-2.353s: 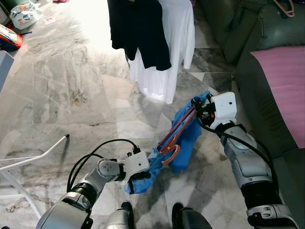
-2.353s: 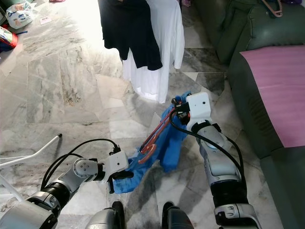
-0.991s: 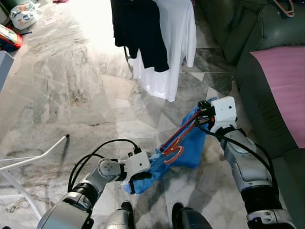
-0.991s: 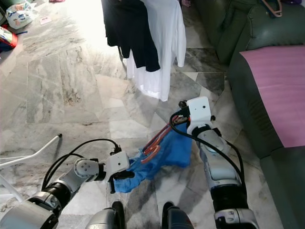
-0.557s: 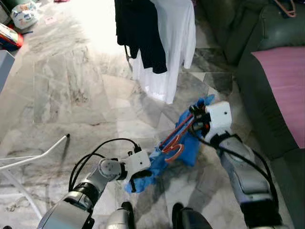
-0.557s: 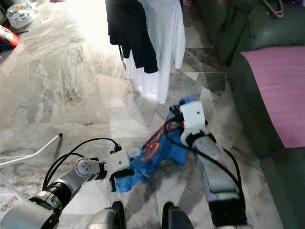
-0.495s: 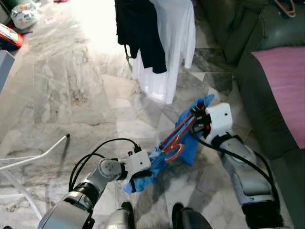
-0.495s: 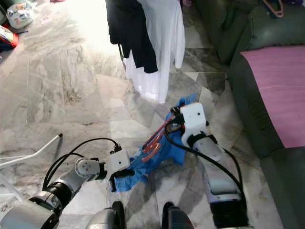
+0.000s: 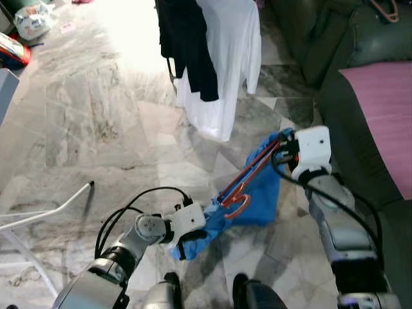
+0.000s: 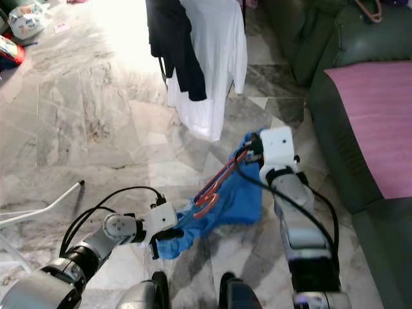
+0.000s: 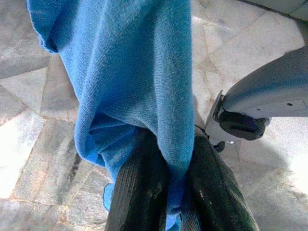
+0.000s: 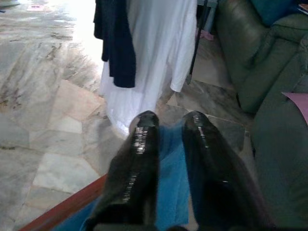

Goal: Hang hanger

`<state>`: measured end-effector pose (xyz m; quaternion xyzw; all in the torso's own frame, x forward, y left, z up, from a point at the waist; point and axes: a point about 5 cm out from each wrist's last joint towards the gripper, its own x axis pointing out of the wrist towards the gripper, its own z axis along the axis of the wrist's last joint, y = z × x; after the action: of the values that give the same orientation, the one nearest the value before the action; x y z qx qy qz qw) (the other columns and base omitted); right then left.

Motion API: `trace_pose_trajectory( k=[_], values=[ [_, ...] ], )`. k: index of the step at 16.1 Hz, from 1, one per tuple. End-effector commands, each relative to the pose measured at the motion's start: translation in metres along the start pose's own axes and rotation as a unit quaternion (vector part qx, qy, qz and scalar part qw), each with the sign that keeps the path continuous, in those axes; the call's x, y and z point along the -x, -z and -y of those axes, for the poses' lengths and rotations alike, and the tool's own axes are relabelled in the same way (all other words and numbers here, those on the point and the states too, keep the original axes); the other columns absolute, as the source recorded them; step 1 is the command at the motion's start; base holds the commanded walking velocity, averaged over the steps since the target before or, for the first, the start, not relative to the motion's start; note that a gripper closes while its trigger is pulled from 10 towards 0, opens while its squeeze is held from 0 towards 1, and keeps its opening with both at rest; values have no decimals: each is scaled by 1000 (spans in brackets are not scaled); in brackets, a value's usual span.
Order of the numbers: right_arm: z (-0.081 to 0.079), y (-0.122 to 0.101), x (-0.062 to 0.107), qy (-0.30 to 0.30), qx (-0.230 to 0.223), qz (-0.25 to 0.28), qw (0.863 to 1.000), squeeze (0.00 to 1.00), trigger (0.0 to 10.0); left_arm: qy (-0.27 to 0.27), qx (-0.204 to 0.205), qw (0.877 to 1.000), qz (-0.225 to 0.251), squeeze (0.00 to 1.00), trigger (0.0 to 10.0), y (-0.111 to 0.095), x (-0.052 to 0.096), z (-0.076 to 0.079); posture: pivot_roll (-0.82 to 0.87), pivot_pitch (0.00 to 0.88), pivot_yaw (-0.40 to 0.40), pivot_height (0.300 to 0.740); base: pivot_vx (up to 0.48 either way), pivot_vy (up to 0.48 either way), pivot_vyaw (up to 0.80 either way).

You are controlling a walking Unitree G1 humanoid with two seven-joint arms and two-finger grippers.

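Red hanger (image 9: 248, 176), slanted, hook low, inside blue garment (image 9: 254, 193) stretched above floor.

Grey-veined marble floor (image 9: 96, 103), glare at far end. White rack leg (image 9: 45, 212) resting on it at left. Bags (image 9: 29, 19) far left.

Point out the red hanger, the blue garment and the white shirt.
red hanger (image 9: 239, 205): left eye view, on its curved hook.
blue garment (image 9: 261, 196): left eye view, on the cloth below the hanger.
white shirt (image 10: 215, 58): right eye view, on the hanging body.
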<state>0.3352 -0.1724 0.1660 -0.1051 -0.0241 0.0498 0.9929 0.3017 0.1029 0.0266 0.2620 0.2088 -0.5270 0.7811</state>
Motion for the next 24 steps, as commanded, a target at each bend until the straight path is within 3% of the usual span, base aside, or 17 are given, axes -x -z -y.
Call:
trace_pose_trajectory(
  k=[1,7,9,10,11,13,14,24],
  values=[
    [0,5,-1,4,-11,-15,1000,1000,10000,2,-5,1000,2,0,10000,0,1,0,-62,282,87,740,0,0,0],
    [-7,17,-14,-9,-62,-58,996,1000,10000,6,-4,1000,8,0,10000,-2,-1,2,-59,275,78,740,0,0,0],
    [-10,19,-18,-14,-75,-68,995,1000,0,7,-5,1000,10,0,10000,-3,-2,2,-61,272,75,740,0,0,0],
    [-11,19,-19,-16,-76,-68,995,1000,0,8,-5,1000,10,0,10000,-3,-2,2,-61,272,75,740,0,0,0],
    [-12,20,-20,-18,-76,-72,994,863,0,8,-5,1000,11,0,10000,-3,-2,2,-62,273,74,740,0,0,0],
    [-14,21,-21,-22,-77,-72,994,35,0,7,-4,1000,12,0,10000,-3,-3,3,-62,274,72,740,0,0,0],
    [-14,21,-21,-22,-77,-72,994,0,0,7,-4,1000,12,0,10000,-3,-2,3,-62,274,72,740,0,0,0],
    [-7,26,-18,-7,-73,-77,994,0,0,5,-1,1000,11,0,10000,-3,-3,3,-68,276,68,740,0,0,0]
  ],
)
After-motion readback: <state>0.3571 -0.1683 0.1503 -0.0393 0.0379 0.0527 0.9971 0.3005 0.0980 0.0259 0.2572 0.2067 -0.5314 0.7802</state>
